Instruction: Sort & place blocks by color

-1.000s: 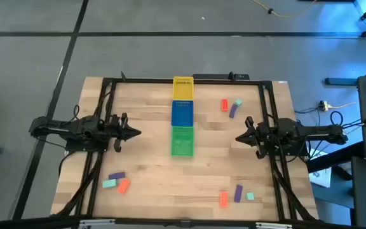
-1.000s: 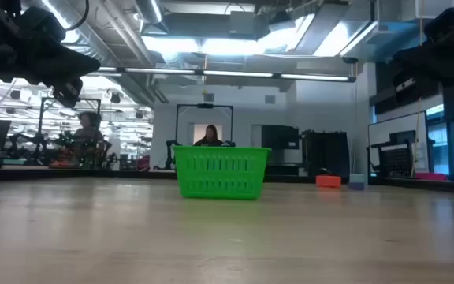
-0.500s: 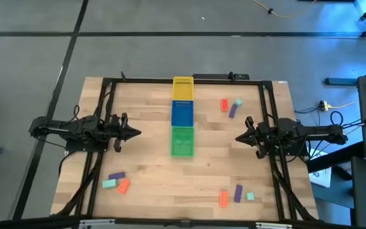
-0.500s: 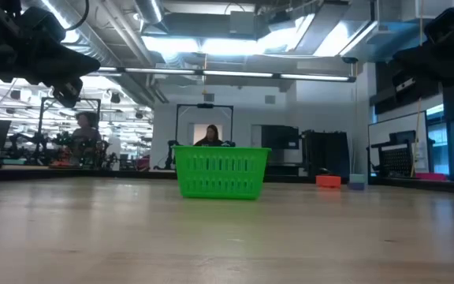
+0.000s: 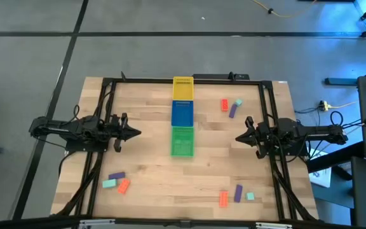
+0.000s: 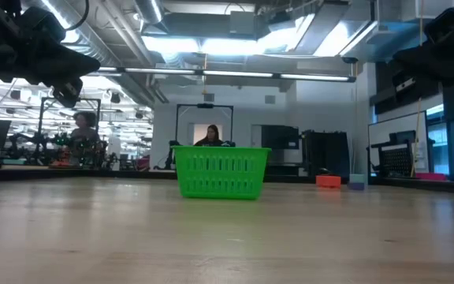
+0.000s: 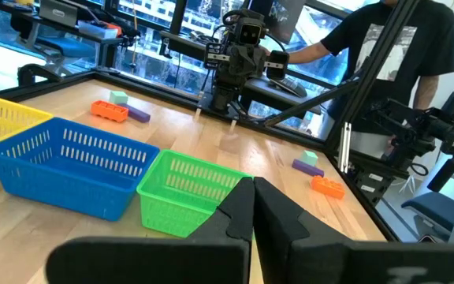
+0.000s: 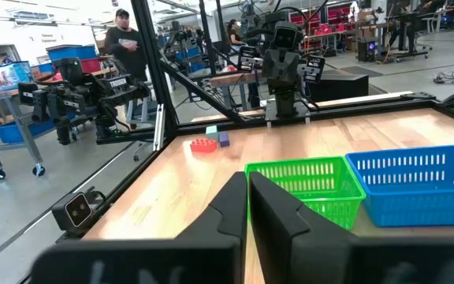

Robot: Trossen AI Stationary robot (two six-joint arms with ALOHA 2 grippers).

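Nine blocks sit on the counter (image 5: 145,159) in three loose groups, none in a basket. Far right group: orange block (image 5: 224,105), mint block (image 5: 237,102) and purple block (image 5: 233,111), close together. Near left group: purple block (image 5: 116,175), mint block (image 5: 109,184), orange block (image 5: 124,186), bunched and partly touching. Near right group: orange block (image 5: 223,199), purple block (image 5: 238,193), mint block (image 5: 250,196) side by side with small gaps.

Three baskets line up down the counter's middle, touching end to end: yellow basket (image 5: 182,88) farthest, blue basket (image 5: 182,113) in the middle, green basket (image 5: 182,141) nearest. All three look empty.

Left tool (image 5: 134,133) hangs at the left side, pointing at the baskets, fingers together. Right tool (image 5: 240,137) hangs at the right side facing it, fingers together too. Both are well apart from every block, with nothing between them and the baskets. A black frame (image 5: 107,83) runs round the counter's edge.

Persons show in the room behind. Nothing differs from the earlier frames; arms and blocks are where they were.
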